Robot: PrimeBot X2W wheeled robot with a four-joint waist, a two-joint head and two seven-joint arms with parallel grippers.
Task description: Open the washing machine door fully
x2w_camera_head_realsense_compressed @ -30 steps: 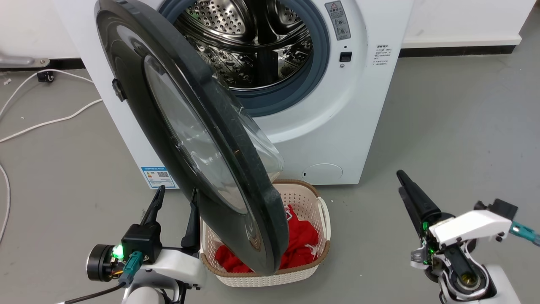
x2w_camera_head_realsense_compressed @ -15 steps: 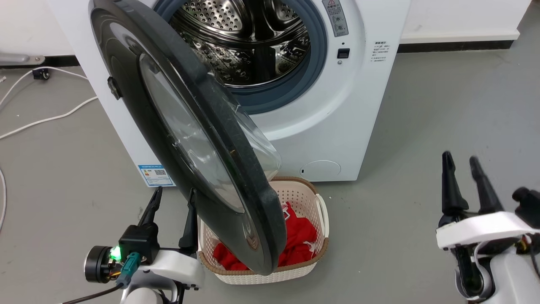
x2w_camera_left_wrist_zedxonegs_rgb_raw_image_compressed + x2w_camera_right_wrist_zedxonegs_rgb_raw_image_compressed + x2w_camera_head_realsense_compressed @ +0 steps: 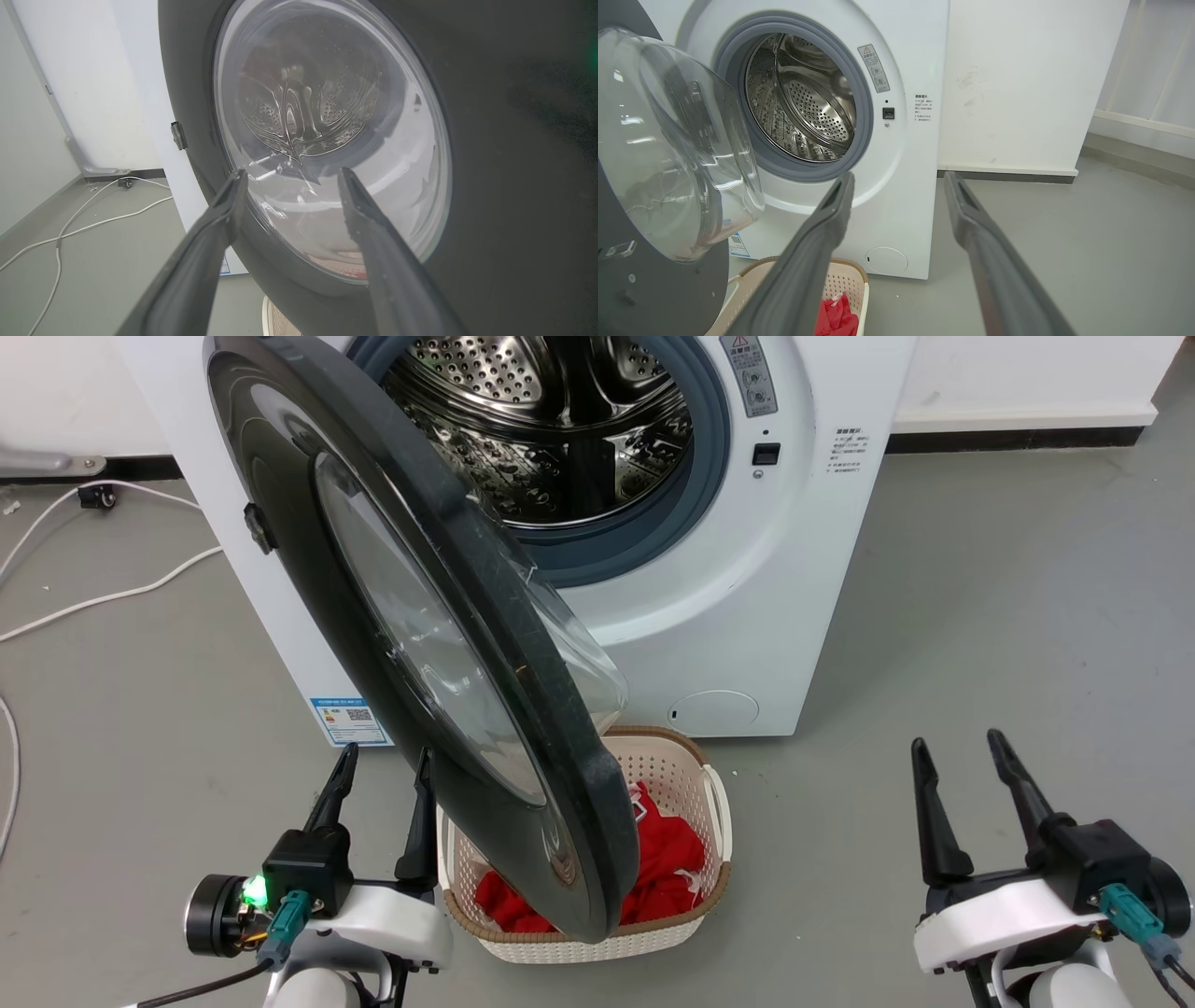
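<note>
Left pincer gapes empty; right pincer likewise; one washing machine door ajar.

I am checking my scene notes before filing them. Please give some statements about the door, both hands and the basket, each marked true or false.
1. The washing machine door stands swung out from the drum. True.
2. The left hand is shut on the door. False: it is open, facing the door's outer side.
3. The basket holds red cloth. True.
4. The right hand touches the door. False: it is open, apart from it.
5. The drum is packed with laundry. False: it looks empty.
</note>
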